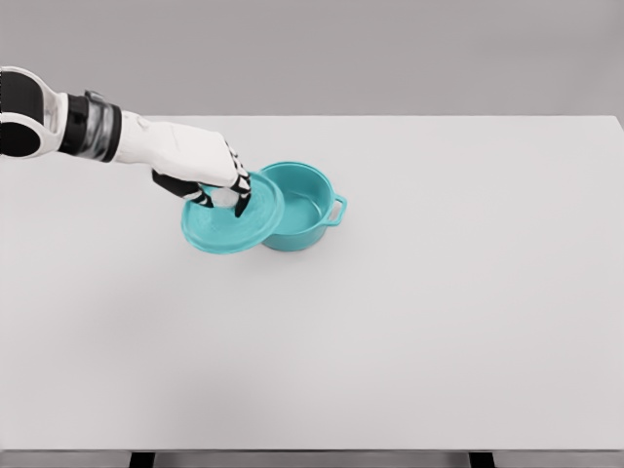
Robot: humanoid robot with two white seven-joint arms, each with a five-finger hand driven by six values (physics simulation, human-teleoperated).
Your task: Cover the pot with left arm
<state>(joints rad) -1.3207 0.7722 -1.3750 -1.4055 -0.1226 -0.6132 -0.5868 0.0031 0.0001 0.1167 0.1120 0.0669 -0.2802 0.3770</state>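
White worktop (390, 341) carries the teal pot (304, 207); left hand (210, 175) seemingly pinches the lid (232, 214) by its knob, tilted against the pot's left rim. Dragging sideways could shove the pot

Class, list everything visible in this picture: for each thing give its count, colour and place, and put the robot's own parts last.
pot: one, teal, open, on the table left of centre, a handle on its right side.
lid: one, teal, tilted, held at the pot's left, overlapping its left rim.
table: one, white, fills most of the view.
left arm: one, white with black joints, enters from the upper left.
left hand: one, white and black, fingers closed on the lid's top.
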